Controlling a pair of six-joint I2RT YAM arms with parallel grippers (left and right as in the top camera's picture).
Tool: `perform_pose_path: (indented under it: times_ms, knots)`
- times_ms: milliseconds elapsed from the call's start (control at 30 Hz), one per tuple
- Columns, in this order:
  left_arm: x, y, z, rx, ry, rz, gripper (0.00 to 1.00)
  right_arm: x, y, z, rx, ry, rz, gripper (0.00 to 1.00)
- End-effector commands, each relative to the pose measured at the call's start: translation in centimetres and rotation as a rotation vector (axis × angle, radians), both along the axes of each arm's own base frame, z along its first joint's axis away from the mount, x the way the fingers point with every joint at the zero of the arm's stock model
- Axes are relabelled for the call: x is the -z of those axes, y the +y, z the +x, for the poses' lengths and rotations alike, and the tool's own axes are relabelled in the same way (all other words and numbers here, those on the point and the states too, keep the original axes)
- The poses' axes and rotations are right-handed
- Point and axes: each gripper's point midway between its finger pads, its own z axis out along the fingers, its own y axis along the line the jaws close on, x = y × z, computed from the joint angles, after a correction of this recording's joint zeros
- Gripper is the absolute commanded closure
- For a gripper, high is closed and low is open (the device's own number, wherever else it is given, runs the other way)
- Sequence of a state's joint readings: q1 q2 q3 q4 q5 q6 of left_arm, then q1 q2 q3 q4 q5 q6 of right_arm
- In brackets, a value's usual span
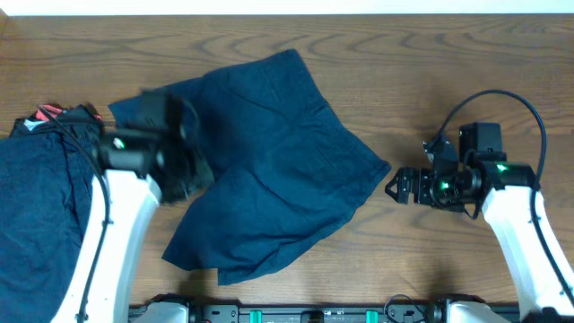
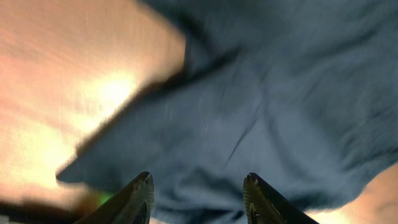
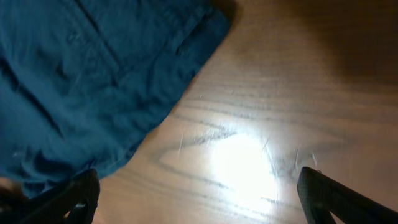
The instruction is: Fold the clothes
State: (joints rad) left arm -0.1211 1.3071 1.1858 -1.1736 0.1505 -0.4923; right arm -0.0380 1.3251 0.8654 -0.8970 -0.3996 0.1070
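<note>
Left gripper (image 2: 198, 182) — apparently open — over shorts (image 1: 278, 170)

— What lies in the middle of the table (image 1: 430, 81)?
— Dark navy shorts (image 1: 269, 161), unfolded, spread wide, wrinkled and askew, one corner pointing right, another toward the far edge.
— And at the left?
— A crumpled navy heap (image 1: 36, 188) against the left edge, a red piece (image 1: 49, 114) peeking out at its far end.

One desk (image 1: 430, 54). Two robot arms: left arm (image 1: 117, 233), right arm (image 1: 529, 233). Two end effectors: left end effector (image 2: 198, 180), right end effector (image 3: 199, 177). Two navy garments: spread garment (image 1: 278, 161), heaped garment (image 1: 36, 197). One red piece (image 1: 47, 113).
</note>
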Motion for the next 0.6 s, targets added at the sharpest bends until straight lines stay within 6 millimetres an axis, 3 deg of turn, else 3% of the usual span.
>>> perform_pose_path:
  times_ms: [0,333,567]
  knots:
    - [1.8,-0.9,-2.7,-0.028,0.034,0.005,0.51,0.3,-0.2,1.7,0.028,-0.02,-0.002,0.01]
    - [5.4,-3.1,-6.7,-0.011,0.126,0.013,0.49,1.5,0.2,7.5,0.025,-0.175,0.035,0.01]
    - [6.3,-4.4,-7.3,0.02,0.127,0.009,0.49,5.5,1.4,8.2,0.012,-0.095,0.093,0.01]
